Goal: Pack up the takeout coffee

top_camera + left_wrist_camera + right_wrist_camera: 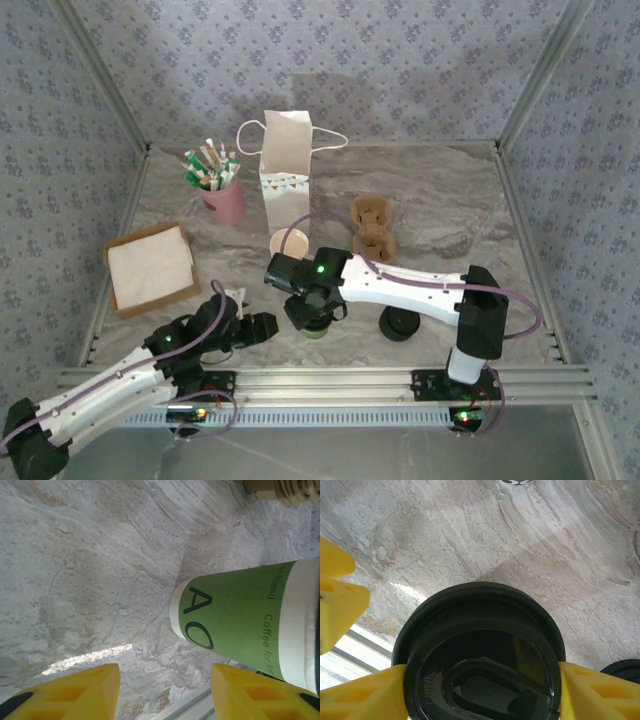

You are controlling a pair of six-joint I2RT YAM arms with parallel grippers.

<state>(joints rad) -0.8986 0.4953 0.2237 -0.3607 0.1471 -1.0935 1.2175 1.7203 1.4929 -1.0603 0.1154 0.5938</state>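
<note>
the right arm reaches from its base leftward over the near part of the table, forearm low and wrist bent so the right tool points straight down onto the coffee cup. its yellow fingers press both sides of the black lid seated on the cup, gripping it. the green cup stands upright on the table near the front edge, with a lid pile close to its right. the left arm lies low at front left, the left tool levelled at the cup's side, about half open and holding nothing, just short of the cup
</note>
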